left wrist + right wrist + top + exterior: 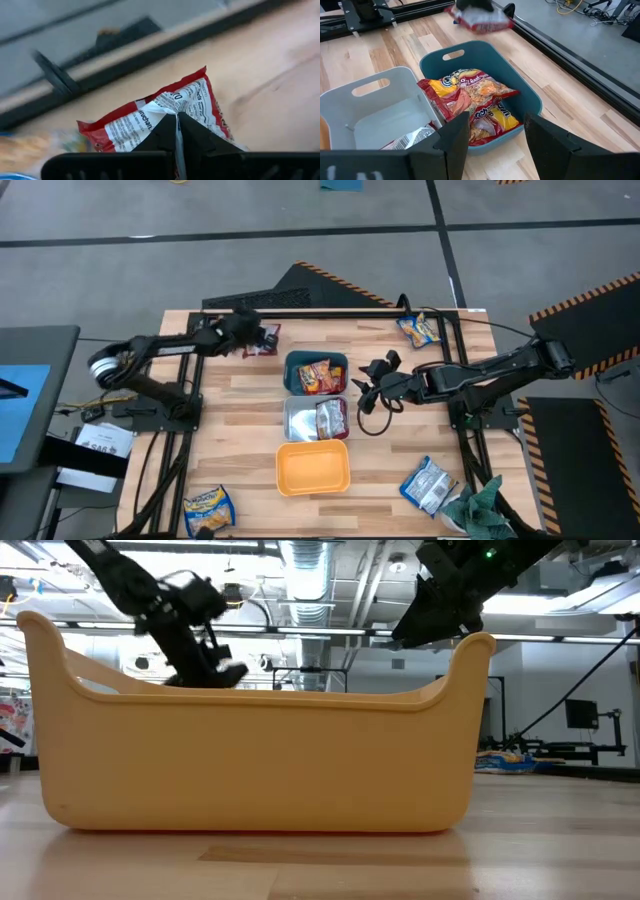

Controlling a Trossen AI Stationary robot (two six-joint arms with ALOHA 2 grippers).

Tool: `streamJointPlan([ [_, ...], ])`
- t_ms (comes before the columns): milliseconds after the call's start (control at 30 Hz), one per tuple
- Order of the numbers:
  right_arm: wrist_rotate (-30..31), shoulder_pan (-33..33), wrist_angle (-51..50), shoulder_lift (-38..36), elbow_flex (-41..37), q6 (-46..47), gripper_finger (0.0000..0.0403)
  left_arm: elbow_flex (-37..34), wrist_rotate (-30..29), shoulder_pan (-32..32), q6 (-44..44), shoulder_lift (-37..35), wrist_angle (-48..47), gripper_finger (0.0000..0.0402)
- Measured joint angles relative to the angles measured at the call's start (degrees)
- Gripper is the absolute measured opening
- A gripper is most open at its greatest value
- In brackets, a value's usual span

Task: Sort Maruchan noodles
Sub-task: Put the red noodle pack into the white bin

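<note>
1. Packet first: my left gripper [177, 131] has its jaws closed tight on the edge of a silver-white packet with red print [165, 117], pinched between both dark fingers in the left wrist view.
2. From above, that left gripper [252, 335] sits in the upper left of the wooden table [240, 410], with the same packet [262, 340] at its tip.
3. My right gripper [366, 388] hangs just right of the teal bin [291, 362], near the middle of the frame, its jaws apart and holding nothing.
4. In the right wrist view my two fingers [455, 140] stand well apart at the bottom, with the teal bin [527, 97] beyond them holding red-orange packets [470, 97].
5. Three bins run in a column down the centre of the overhead frame: teal on top, then the white bin [290, 426] with a silver-white packet [325, 420] inside, then the orange bin [312, 468], which fills the low view.
6. Loose packets lie on the table: a yellow and blue one [419, 329] at upper right, another yellow and blue one [207, 507] at lower left, and a silver-white one [427, 484] at lower right.
7. Beside that last packet, at the lower right corner, lies a green rag [482, 507].
</note>
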Motion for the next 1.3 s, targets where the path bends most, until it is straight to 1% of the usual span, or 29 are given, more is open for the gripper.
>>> streamJointPlan([
  [133,0.0,0.0,0.0,0.0,0.0,0.0,0.0210,0.0,-0.4,-0.9,1.5,-7.6,-3.4,0.0000],
  [267,0.0,0.0,0.0,0.0,0.0,0.0,0.0210,0.0,-0.2,-4.5,2.5,-14.7,-4.5,0.0000],
  [400,0.0,0.0,0.0,0.0,0.0,0.0,0.0210,0.1,-0.2,-12.9,4.1,-19.8,-4.3,0.0000],
  [533,0.0,0.0,0.0,0.0,0.0,0.0,0.0210,0.1,-2.9,-24.8,4.5,-21.0,-3.1,0.0000],
  [633,0.0,0.0,0.0,0.0,0.0,0.0,0.0210,0.1,-6.0,-34.7,4.6,-19.3,-0.2,0.0000],
  [733,0.0,0.0,0.2,0.0,0.0,0.0,0.0210,0.1,-8.6,-43.7,5.6,-15.9,4.2,0.0000],
  [800,0.0,0.0,0.2,0.0,0.0,0.1,0.0210,0.1,-9.4,-48.2,7.1,-13.3,8.2,0.0000],
  [867,0.0,0.0,0.2,0.0,0.0,0.1,0.0210,0.1,-9.1,-51.2,9.7,-10.1,12.4,0.0000],
  [967,0.0,0.0,0.2,0.0,0.0,0.2,0.0210,0.2,-7.0,-53.6,12.5,-5.3,17.4,0.0000],
  [1167,0.0,0.0,0.2,0.0,0.0,0.1,0.0210,0.2,3.5,-53.4,20.2,4.1,27.4,0.0000],
  [1233,0.0,0.0,0.0,0.0,0.0,0.1,0.0210,1.4,6.5,-53.2,22.5,6.4,28.3,0.0000],
  [1300,0.0,0.0,0.0,0.0,0.0,0.1,0.0210,2.9,6.9,-53.2,23.6,8.0,27.5,0.0000],
])
